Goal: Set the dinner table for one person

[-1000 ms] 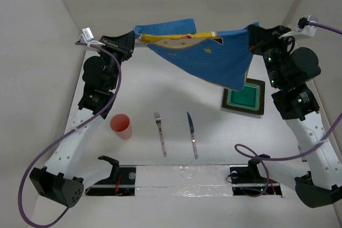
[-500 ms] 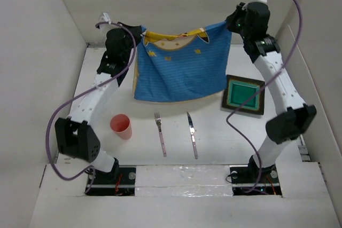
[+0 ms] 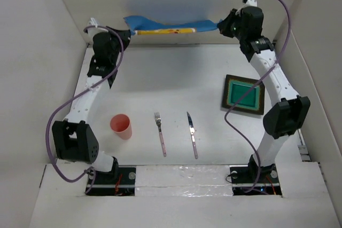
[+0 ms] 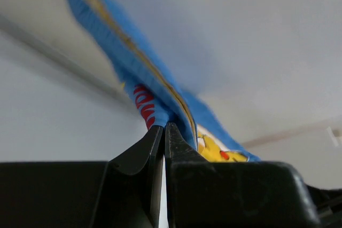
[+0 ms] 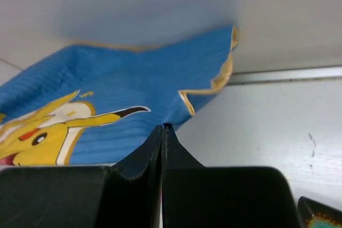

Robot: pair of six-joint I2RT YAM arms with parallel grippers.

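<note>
You've got the placemat strung along the far wall over the dinner table, with the left gripper on its left end and the right gripper on its right end. Toward the near edge, left to right: cup, fork, knife. The square dish sits right of the knife, further back.

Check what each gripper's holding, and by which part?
Both hold the blue placemat, stretched between them: left gripper pinches one end's edge, right gripper the opposite end.
</note>
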